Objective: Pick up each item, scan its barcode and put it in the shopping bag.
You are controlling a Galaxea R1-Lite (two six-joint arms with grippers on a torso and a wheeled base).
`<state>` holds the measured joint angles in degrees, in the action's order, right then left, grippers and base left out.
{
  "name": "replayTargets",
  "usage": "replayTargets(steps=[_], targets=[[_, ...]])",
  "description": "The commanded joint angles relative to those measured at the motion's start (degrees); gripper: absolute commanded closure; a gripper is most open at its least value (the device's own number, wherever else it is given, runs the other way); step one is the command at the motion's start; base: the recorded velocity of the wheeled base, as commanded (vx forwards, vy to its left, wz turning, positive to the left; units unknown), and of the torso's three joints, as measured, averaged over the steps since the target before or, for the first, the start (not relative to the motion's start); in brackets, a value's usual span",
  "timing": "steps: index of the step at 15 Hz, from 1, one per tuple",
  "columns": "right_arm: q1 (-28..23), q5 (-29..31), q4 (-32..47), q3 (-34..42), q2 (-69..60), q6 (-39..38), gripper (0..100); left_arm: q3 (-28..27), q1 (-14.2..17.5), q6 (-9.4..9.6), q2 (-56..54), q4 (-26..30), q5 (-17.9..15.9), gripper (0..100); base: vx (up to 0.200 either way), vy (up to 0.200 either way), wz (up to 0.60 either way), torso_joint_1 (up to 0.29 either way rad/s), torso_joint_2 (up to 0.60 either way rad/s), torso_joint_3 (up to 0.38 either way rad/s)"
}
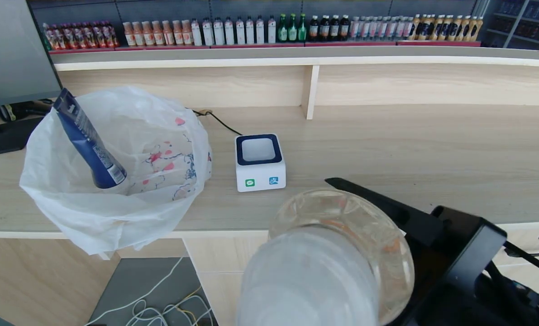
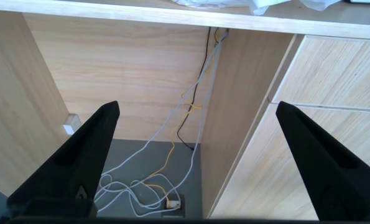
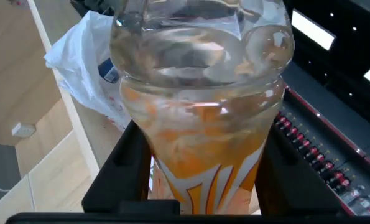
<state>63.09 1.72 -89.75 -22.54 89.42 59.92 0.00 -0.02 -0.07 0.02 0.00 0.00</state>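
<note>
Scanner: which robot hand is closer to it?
Right. The right jaws hold the bottle just in front of the scanner; the left jaws hang open below the counter.

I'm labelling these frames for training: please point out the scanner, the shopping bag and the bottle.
scanner (image 1: 260, 174), head view, white front face.
shopping bag (image 1: 111, 222), head view, near outer wall.
bottle (image 3: 200, 143), right wrist view, orange body.

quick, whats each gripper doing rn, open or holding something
Left gripper: open, nothing between its fingers.
Right gripper: closed on the clear bottle with the orange label.
</note>
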Motion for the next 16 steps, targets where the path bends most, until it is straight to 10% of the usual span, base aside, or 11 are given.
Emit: replayTargets(steps=[1,16], targets=[[0.02,0.04,-0.25,2.06,2.78,0.73,100,0.00,0.02,-0.01,-0.02,0.00,0.00,0,0.000,0.000,0.00,0.000,0.00,0.000],[0.11,-3.04,-0.25,0.30,-0.56,29.56,100,0.00,0.02,-0.01,-0.02,0.00,0.00,0,0.000,0.000,0.00,0.000,0.00,0.000]])
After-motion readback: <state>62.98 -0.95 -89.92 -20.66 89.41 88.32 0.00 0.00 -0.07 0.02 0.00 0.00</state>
